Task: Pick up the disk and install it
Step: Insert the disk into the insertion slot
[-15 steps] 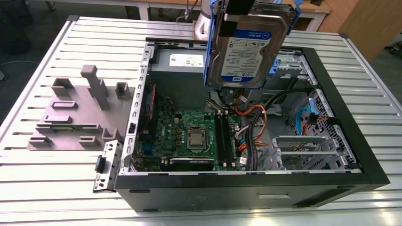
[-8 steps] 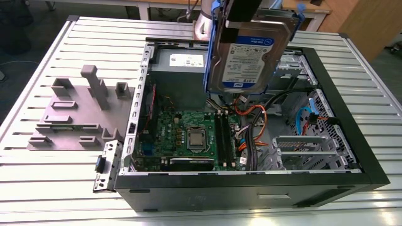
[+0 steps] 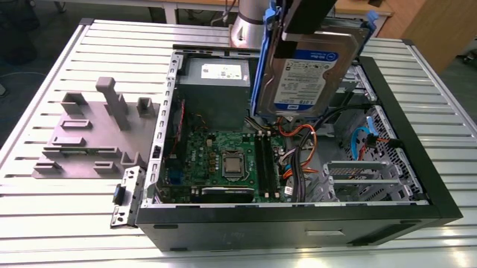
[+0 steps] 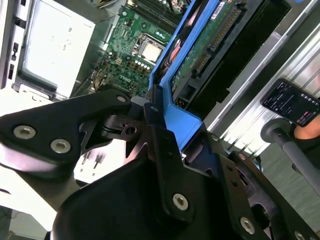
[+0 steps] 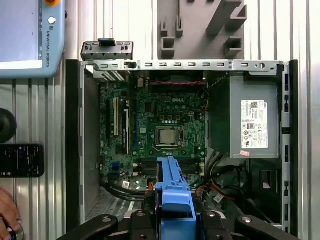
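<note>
The disk (image 3: 307, 72), a silver drive with a white-and-blue label in a blue carrier frame, hangs upright above the back of the open computer case (image 3: 298, 226). My gripper (image 3: 311, 25) is shut on its upper edge. In the second wrist view the black fingers (image 4: 156, 117) clamp the blue frame, and the disk (image 4: 200, 47) shows its green circuit board and connector. In the first wrist view the gripper (image 5: 175, 220) holds the disk (image 5: 174, 192) edge-on over the motherboard's memory slots.
Inside the case lie the motherboard (image 3: 223, 159), a grey power supply (image 3: 216, 81) with a white sticker, cables and a metal drive cage (image 3: 358, 178). A grey fixture (image 3: 89, 137) stands at the exterior view's left. A hand (image 5: 6, 215) and a dark handset (image 5: 20, 160) lie beside the case.
</note>
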### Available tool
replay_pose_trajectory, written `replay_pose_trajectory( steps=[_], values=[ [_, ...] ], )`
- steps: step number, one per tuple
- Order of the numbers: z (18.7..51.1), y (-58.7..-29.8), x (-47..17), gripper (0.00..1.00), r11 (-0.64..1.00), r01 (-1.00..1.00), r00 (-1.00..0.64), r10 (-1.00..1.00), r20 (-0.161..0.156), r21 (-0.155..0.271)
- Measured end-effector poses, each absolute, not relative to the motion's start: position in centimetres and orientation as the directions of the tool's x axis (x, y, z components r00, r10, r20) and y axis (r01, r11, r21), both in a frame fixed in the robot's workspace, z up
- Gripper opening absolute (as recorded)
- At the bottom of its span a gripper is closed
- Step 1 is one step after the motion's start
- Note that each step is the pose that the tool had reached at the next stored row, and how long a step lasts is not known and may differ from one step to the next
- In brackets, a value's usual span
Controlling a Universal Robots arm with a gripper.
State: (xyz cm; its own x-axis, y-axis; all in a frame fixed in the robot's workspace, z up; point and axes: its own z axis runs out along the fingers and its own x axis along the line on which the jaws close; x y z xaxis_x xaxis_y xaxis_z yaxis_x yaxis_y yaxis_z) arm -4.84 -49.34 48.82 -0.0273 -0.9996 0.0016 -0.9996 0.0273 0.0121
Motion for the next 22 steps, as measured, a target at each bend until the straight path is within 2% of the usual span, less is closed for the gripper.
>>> replay_pose_trajectory(
  steps=[4,8,22],
  values=[
    [48.8,-49.7,-4.8,0.36,0.027,-1.0,-0.027,-1.0,0.001,0.012],
    [48.7,-50.2,-4.8,0.36,0.027,-1.0,-0.027,-0.999,-0.028,0.013],
    [48.4,-53.1,-4.0,0.36,0.027,-1.0,-0.027,-0.999,-0.03,0.013]
  ],
)
